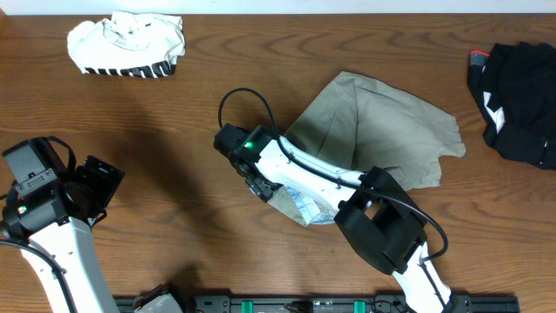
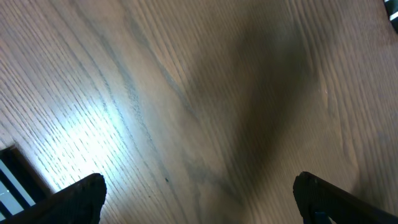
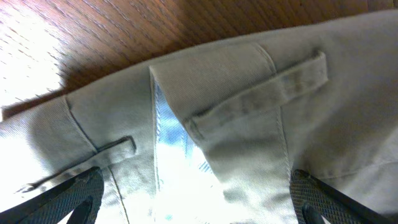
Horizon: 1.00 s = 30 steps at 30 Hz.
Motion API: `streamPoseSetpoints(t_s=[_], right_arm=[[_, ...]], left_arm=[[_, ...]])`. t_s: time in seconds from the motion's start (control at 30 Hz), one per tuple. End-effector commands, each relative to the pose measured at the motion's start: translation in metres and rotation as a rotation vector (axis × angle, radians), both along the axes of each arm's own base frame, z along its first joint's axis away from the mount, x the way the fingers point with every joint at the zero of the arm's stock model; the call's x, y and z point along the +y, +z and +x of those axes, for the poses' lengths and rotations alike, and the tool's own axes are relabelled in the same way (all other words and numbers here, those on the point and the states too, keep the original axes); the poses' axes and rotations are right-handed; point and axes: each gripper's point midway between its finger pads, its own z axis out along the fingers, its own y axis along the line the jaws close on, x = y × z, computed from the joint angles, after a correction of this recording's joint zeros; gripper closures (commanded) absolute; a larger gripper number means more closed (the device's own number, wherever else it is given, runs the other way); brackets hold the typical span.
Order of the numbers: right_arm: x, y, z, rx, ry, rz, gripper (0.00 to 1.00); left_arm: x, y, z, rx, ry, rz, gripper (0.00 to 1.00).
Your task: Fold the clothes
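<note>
Just beneath the right hand [image 3: 198, 200] lie khaki shorts [image 3: 261, 118].

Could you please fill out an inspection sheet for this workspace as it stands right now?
Surface: wooden table, bare wood between the garments.
Job's things: khaki garment at centre, rumpled, not neatly folded; white striped garment bunched at the far left; black garment heaped at the right edge.
Clutter: nothing seen.
Grippers: left gripper open over bare wood; right gripper open, close above the khaki garment.
Cables: black cable looping over the right arm's wrist.
Surroundings: black rail along the near edge.
</note>
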Motion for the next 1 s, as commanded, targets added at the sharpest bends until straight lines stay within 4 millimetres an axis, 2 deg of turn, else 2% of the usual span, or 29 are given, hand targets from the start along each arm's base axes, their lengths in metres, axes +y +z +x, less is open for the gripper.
streamPoseSetpoints(t_s=[0.0,0.17,0.37,0.5,0.67,0.97], right_arm=[[0.007,0.000,-0.001,0.001,0.021,0.011,0.07],[0.010,0.001,0.007,-0.036,0.020,0.019,0.18],[0.011,0.001,0.015,-0.053,0.007,0.041,0.23],[0.005,-0.002,0.022,-0.055,-0.014,0.043,0.23],[0.001,-0.009,0.030,-0.056,-0.038,0.051,0.17],[0.020,-0.012,0.036,-0.055,-0.112,0.178,0.15]], left_arm=[[0.002,0.003,0.001,-0.007,0.010,0.002,0.02],[0.002,0.003,0.001,-0.009,0.009,0.000,0.02],[0.002,0.003,0.001,-0.009,0.009,0.000,0.02],[0.002,0.003,0.001,-0.009,0.009,-0.001,0.02],[0.001,0.004,0.002,-0.011,0.007,-0.003,0.02],[0.001,0.004,0.002,-0.011,0.008,-0.003,0.02]])
